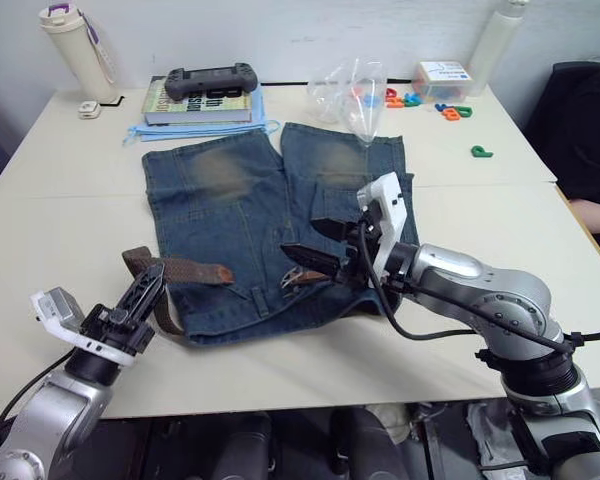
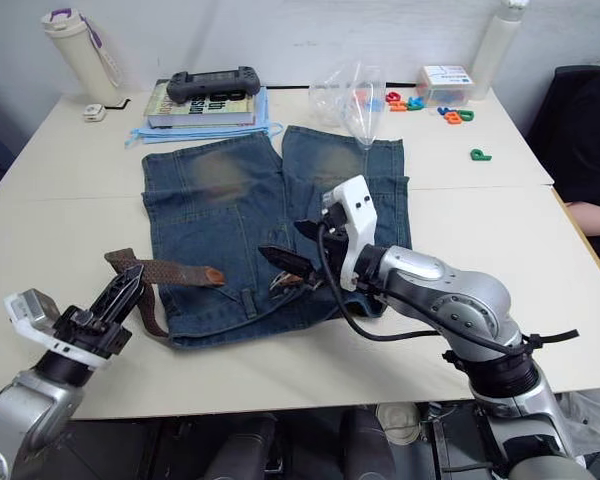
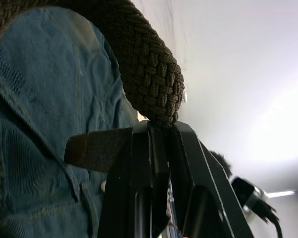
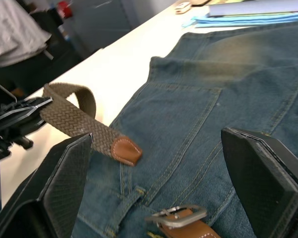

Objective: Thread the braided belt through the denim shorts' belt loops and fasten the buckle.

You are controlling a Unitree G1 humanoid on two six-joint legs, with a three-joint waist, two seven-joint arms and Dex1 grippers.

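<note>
Shorts [image 1: 270, 230] lie flat mid-table, waistband toward the near edge. Belt [image 1: 185, 270] runs along the waistband: tan tip on the left half, a loop of strap hanging off the left edge, buckle [image 4: 179, 218] lying right of centre. How many belt loops [image 4: 126, 206] it passes through cannot be told. Left gripper [image 1: 145, 295] is pressed together, pinching the belt's bend. Right gripper [image 1: 315, 245] is spread wide over the buckle, holding nothing. Judgement: threading partly done at best; tip and buckle well apart, fastening not yet begun.
</note>
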